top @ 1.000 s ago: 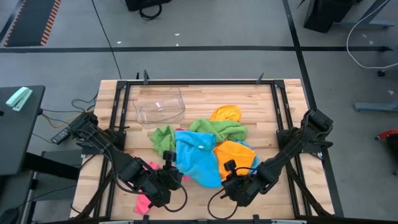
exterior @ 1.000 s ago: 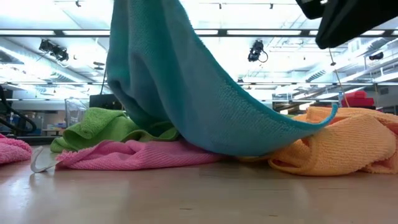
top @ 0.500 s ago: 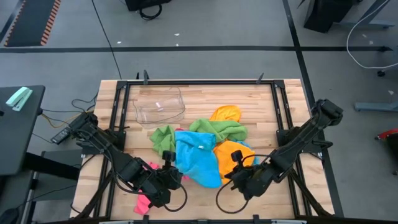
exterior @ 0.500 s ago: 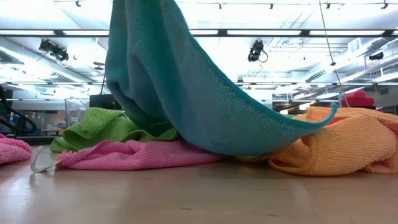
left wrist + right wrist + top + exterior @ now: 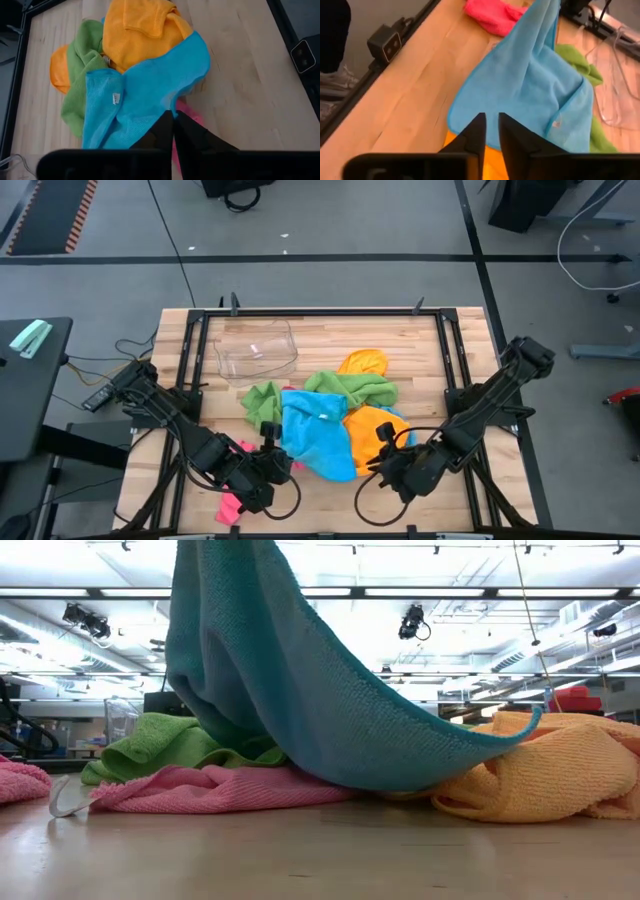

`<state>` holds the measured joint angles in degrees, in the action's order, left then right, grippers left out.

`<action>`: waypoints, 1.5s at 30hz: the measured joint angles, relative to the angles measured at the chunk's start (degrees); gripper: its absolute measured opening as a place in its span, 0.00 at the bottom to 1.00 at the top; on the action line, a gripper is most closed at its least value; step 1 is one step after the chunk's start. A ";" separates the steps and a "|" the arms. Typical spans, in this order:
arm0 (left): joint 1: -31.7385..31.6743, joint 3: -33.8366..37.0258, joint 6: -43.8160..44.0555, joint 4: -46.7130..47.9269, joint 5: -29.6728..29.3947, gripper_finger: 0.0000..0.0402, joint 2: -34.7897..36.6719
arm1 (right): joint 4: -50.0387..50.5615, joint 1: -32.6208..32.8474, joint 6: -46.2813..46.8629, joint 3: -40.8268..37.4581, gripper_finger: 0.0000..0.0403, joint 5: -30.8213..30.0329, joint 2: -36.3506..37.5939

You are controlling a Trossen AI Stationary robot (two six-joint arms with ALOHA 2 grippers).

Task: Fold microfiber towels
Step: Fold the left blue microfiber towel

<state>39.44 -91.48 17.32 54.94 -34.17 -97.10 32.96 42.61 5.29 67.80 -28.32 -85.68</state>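
A sky blue towel point(image 5: 315, 430) is held up at one corner by my left gripper point(image 5: 272, 442), which is shut on it near the table's front left. From there it drapes down onto the pile. The pile holds two orange towels point(image 5: 372, 423) point(image 5: 362, 363), a green towel point(image 5: 350, 385) and a pink towel point(image 5: 210, 790). My right gripper point(image 5: 490, 122) hangs above the blue towel's low edge point(image 5: 470, 107) and the near orange towel. Its fingers stand a little apart with nothing between them. My left gripper pinches the blue towel's raised corner point(image 5: 162, 106) between its two fingertips, slanting down from the table's near left. The towel hangs below the fingers in loose folds point(image 5: 250, 660). Its lower end rests on the orange towel point(image 5: 540, 770) and the pink one.
A clear plastic tub point(image 5: 257, 348) stands at the far left of the table. Another pink cloth point(image 5: 232, 506) lies at the front left under my left arm. Black frame rails point(image 5: 445, 350) border the table. Bare wood lies along the front edge point(image 5: 320, 850).
My right gripper has risen and drawn a little toward the table's far right, leaving the low view's top corner. The blue towel still hangs from my left gripper much as before.
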 joint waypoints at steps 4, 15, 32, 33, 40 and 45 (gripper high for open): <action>0.00 0.02 -0.02 0.13 0.00 0.02 0.00 | 0.02 0.00 0.47 -0.01 0.24 0.07 -0.12; 0.00 0.04 -0.02 0.13 -0.02 0.04 0.00 | -0.47 -0.09 2.03 0.00 0.19 0.09 -0.16; 0.02 0.04 0.00 0.30 -0.04 0.02 0.00 | -7.66 1.85 -11.84 0.01 0.10 8.19 -11.25; 0.02 0.07 -0.02 0.38 -0.03 0.02 0.00 | -8.19 2.31 -14.17 0.01 0.10 9.74 -11.41; 0.02 0.07 0.04 0.55 -0.04 0.06 0.00 | -5.58 3.39 -28.94 0.01 0.10 13.63 -11.44; 0.02 0.07 0.07 0.65 -0.04 0.05 0.00 | -2.08 3.82 -29.03 -0.01 0.10 13.53 -11.61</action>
<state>39.46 -91.42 17.39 55.59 -34.22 -97.10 30.87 46.44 -23.73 67.79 -14.79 -97.30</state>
